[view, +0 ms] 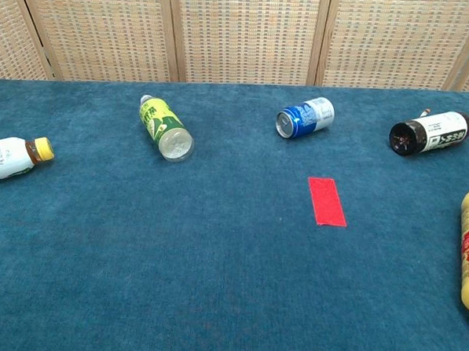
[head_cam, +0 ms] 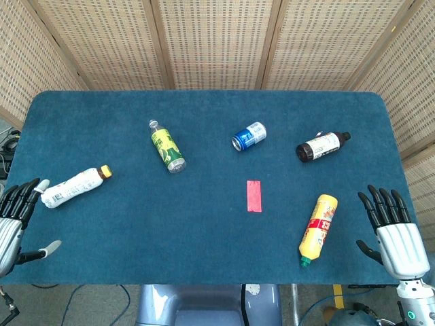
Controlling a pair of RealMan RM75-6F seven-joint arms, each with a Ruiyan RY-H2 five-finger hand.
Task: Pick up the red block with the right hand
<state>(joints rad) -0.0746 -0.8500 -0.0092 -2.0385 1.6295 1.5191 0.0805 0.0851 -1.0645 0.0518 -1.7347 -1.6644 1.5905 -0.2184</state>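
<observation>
Centrally, the red block [head_cam: 253, 195] is lying flat on the blue table [head_cam: 204, 251], untouched. Right hand [head_cam: 394, 234] is hovering at the near right edge, fingers spread, grasping nothing; left hand [head_cam: 15, 217] is likewise hovering released.

block [head_cam: 253, 195] lying flat on table [head_cam: 204, 238], can [head_cam: 249, 136] behind it

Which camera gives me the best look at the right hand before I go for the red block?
The head view. It shows the right hand at the table's near right corner, fingers spread, holding nothing, with the yellow bottle lying between it and the red block. The chest view shows the block but not that hand.
</observation>
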